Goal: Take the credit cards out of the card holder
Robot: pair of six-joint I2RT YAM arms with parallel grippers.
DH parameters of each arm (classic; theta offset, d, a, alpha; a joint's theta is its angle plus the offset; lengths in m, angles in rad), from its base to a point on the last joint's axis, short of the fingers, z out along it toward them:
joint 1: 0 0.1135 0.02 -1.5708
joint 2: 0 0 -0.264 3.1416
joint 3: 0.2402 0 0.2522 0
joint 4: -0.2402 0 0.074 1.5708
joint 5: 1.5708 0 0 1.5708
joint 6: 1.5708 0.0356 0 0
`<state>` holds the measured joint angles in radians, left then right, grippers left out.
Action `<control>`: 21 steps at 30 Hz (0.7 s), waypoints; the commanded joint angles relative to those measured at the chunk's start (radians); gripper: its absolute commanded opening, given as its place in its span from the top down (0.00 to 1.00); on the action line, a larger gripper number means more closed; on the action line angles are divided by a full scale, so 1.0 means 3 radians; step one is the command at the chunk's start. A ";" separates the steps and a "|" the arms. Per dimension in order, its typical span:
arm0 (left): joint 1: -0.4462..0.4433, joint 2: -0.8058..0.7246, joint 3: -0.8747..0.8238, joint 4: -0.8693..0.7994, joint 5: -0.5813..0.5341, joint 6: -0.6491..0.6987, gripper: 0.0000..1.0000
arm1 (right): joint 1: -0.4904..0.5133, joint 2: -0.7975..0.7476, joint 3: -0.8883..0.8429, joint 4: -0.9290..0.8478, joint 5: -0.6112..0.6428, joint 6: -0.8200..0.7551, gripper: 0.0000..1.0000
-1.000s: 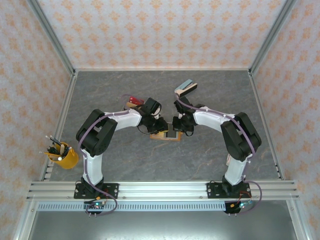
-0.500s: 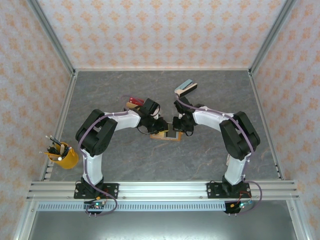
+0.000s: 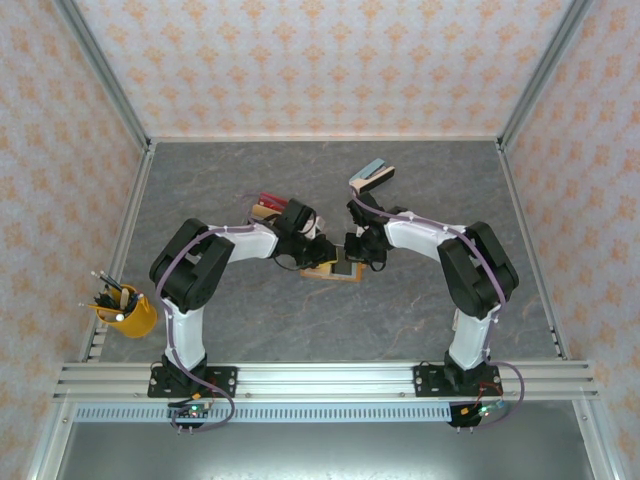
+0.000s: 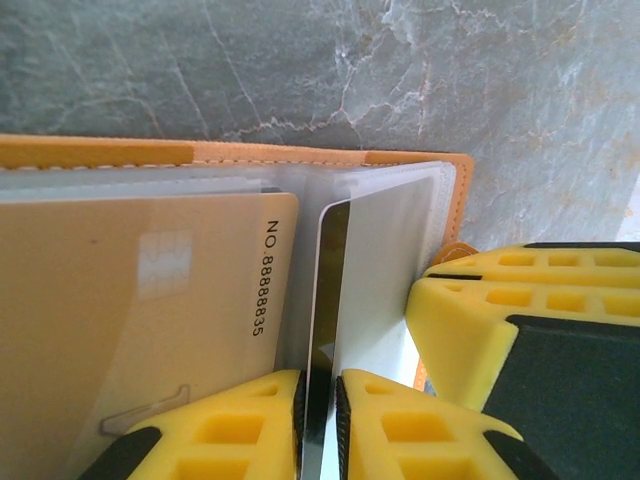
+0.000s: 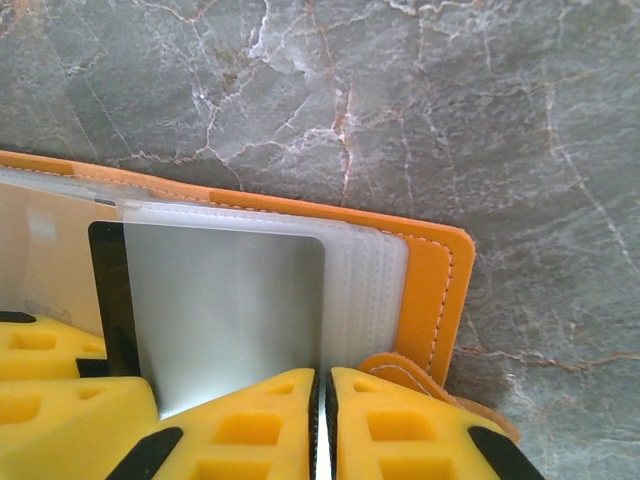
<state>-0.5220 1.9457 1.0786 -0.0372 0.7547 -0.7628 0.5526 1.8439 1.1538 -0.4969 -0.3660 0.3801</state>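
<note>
Grey marble tabletop (image 3: 300,325), orange floral-papered walls (image 3: 320,60)

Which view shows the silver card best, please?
Right wrist: the silver card lies face-on to the lens. Left wrist sees it slanted, between the left gripper's fingers; from the top it is too small to tell.

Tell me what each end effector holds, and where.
Left end effector holds nothing yet, its fingers around the silver card's near edge; right end effector pinches the holder by a clear sleeve.
</note>
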 commanded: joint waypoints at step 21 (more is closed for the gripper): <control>0.0051 -0.0272 -0.0140 0.0090 0.0124 0.0115 0.87 | -0.0016 0.0225 -0.0034 -0.0222 0.0200 -0.0056 0.87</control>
<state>-0.5140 1.8668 1.0237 -0.0135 0.7712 -0.7326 0.5526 1.8507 1.1606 -0.5011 -0.3626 0.3798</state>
